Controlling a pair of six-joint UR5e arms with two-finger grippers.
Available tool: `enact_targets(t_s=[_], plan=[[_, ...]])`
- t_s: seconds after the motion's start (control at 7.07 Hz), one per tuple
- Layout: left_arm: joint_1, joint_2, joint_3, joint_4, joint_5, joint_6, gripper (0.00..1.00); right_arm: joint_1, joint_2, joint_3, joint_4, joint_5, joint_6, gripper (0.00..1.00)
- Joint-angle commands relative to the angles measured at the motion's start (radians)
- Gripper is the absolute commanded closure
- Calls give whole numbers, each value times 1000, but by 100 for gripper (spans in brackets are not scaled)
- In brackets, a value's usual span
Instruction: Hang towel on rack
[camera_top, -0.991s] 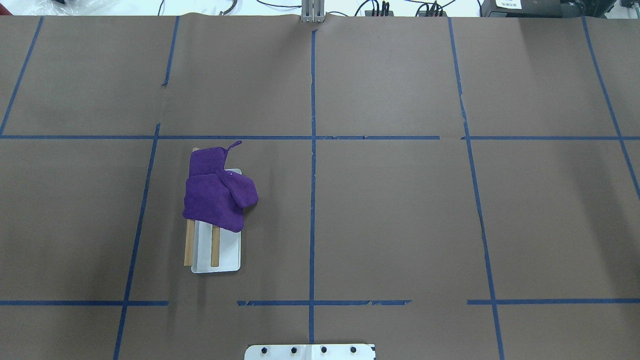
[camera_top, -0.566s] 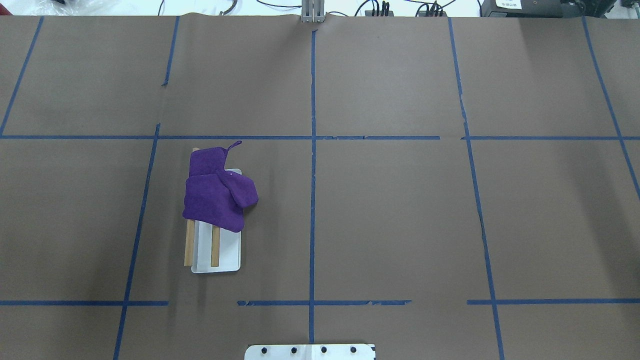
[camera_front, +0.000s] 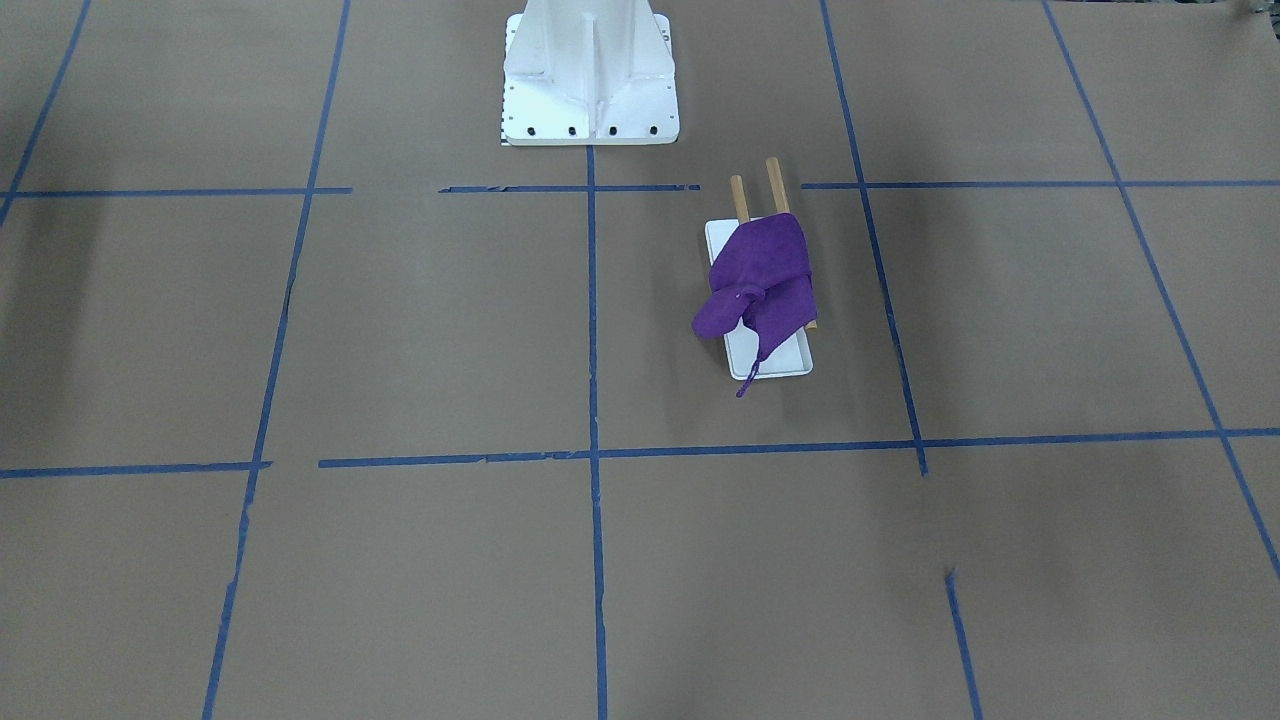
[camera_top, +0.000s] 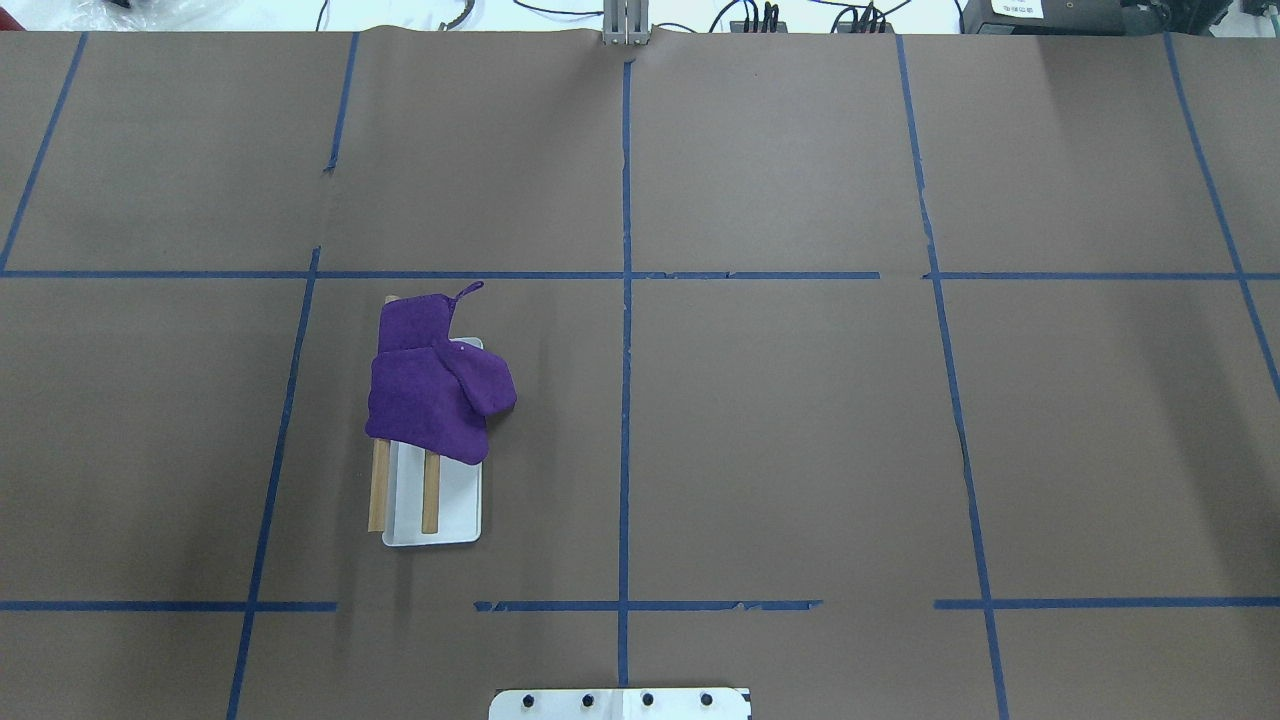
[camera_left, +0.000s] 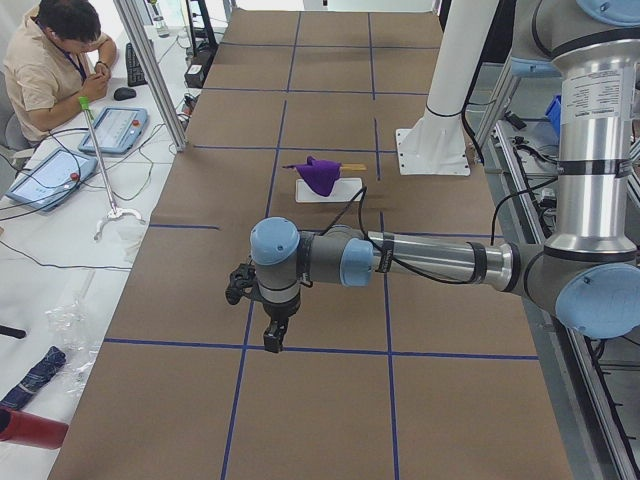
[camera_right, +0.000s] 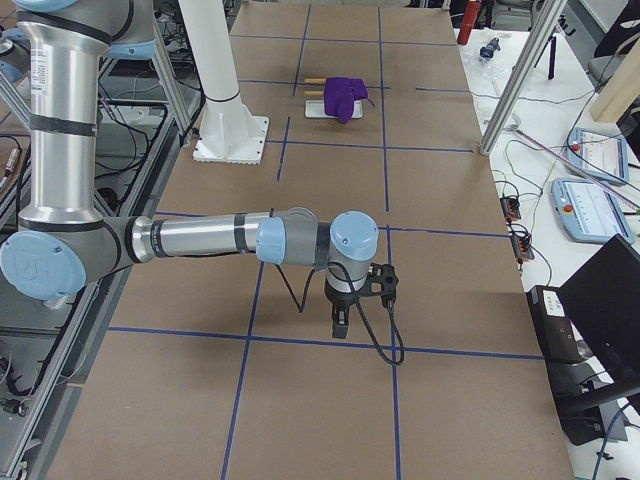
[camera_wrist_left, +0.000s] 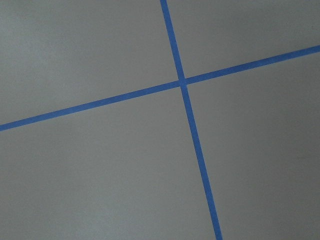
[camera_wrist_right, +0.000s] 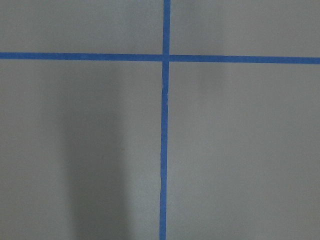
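Observation:
A purple towel (camera_top: 430, 385) lies draped over the two wooden rods (camera_top: 430, 495) of the rack, whose white base (camera_top: 455, 505) sits left of centre. It also shows in the front view (camera_front: 760, 275), with its loop hanging over the rack base (camera_front: 775, 358). My left gripper (camera_left: 272, 340) shows only in the left side view, hovering over a tape crossing far from the rack; I cannot tell if it is open. My right gripper (camera_right: 338, 328) shows only in the right side view, likewise far from the rack; I cannot tell its state.
The large white bolted pedestal (camera_front: 588, 80) stands at the robot's edge of the table. Blue tape lines grid the brown table cover. An operator (camera_left: 55, 60) sits at a side desk with tablets. Both wrist views show only tape crossings.

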Motion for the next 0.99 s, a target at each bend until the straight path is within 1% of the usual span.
enact_targets(t_s=[0.0,0.57,0.71,0.85], plan=[[0,0,1,0,-2,-2,0,0,-1,1,1,0,8,0],[2,-2,3,0,-3,-2,0,0,1,2,1,2,10,0],[2,-2,1,0,-2,-2,0,0,1,-1,11,0,8,0],[2,-3,1,-2,-2,-2,0,0,-1,-19,49,0,10,0]])
